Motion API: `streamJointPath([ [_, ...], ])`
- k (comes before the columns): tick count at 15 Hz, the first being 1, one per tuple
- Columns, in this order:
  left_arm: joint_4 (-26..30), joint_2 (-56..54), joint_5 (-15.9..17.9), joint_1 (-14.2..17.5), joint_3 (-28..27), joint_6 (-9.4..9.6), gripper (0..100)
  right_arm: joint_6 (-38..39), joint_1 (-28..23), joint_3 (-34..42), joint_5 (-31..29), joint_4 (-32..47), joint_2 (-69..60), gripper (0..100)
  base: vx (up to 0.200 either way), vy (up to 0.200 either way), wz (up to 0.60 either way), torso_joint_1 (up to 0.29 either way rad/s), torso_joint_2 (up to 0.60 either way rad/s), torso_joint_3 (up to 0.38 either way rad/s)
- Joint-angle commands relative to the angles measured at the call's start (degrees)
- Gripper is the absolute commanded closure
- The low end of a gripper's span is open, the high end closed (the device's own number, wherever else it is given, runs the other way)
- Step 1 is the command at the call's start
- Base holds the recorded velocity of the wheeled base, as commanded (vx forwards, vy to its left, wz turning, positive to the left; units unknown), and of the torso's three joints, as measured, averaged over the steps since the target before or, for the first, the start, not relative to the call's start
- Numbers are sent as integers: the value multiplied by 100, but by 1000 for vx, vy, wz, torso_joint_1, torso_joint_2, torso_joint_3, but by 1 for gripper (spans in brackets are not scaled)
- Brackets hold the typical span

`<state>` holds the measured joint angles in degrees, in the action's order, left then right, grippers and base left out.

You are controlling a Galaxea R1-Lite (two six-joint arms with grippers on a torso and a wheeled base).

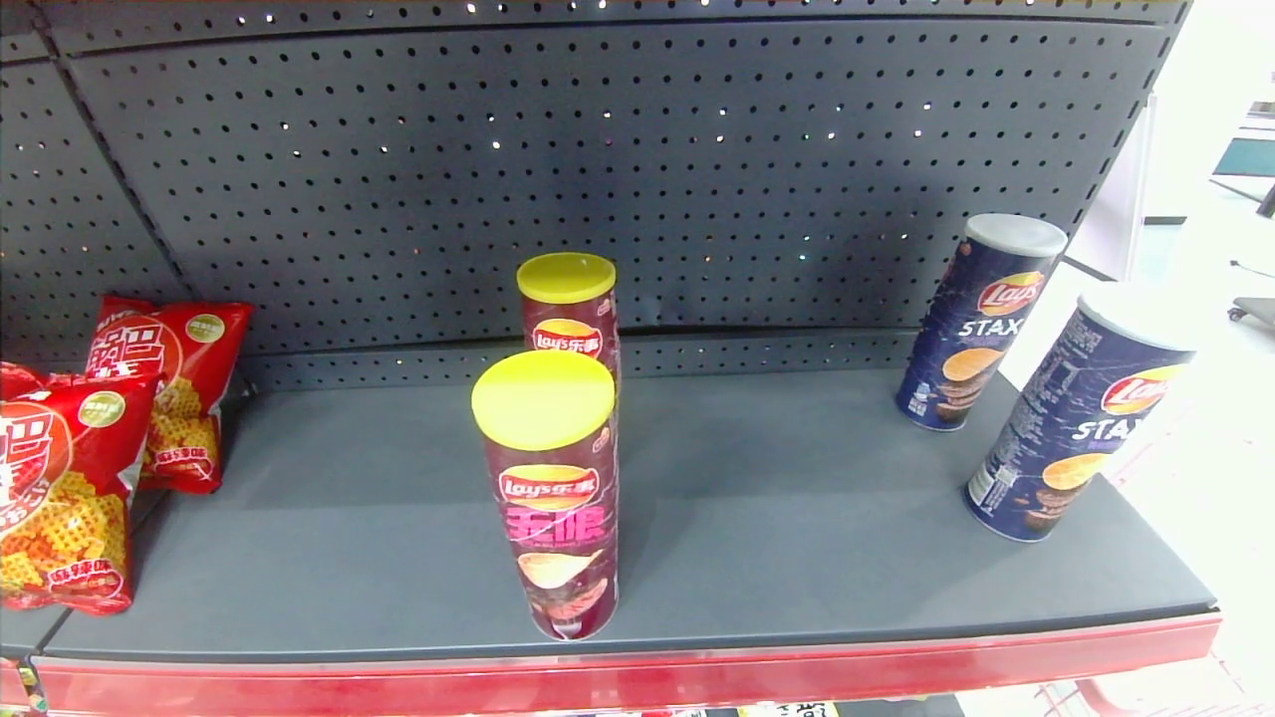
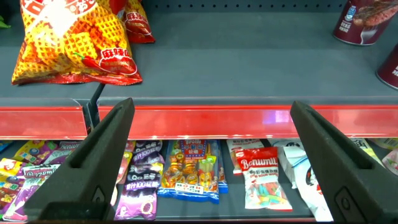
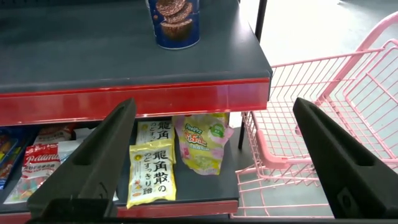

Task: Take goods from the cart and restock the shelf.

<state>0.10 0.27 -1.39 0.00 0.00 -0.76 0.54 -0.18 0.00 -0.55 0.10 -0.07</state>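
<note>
Along the grey shelf (image 1: pixel 797 518) we find the stock set in lanes running front to back. At the centre the front maroon can (image 1: pixel 555 498) stands upright near the red lip (image 1: pixel 697 677). The rear maroon can (image 1: pixel 568 309) is right behind it toward 12 o'clock, close to the pegboard back (image 1: pixel 598 149). Out at 3 o'clock the near blue can (image 1: pixel 1081 418) and the far blue can (image 1: pixel 981 324) form a second lane, and at 9 o'clock the red snack bags (image 1: pixel 60 498) form a third. We judge the layout deliberate, with one kind per lane and labels facing out, so new goods should join their own kind.

Our left tool (image 2: pixel 212 104) hangs low before the red lip, jaws spread wide with nothing between them. Our right tool (image 3: pixel 214 102) is likewise gaping and empty, toward the shelf's 3 o'clock end. Both face the lower shelf (image 3: pixel 230 186), where sweet packets (image 2: pixel 193 168) lie.

The goods we must fetch belong to the pink cart (image 3: pixel 323 124), which sits low off the shelf's end at about 4 o'clock, beside the right tool. We cannot tell what it carries from the wire that shows.

Room for moving is generous, with broad bare lanes between the maroon cans and either neighbour. The near blue can stands close to the shelf's 3 o'clock edge. Any lift from the cart should, we think, rise above the lip and pass wide of that can.
</note>
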Motion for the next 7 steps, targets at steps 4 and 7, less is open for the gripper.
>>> streamJointPath([
  [4,-1,8,-2,0,0,5,0,-1,1,0,-7,-1,7,0,0,0,0,0,0,0],
  [7,-1,8,-2,0,0,-4,0,-10,1,0,-33,8,7,0,0,0,0,0,0,0],
])
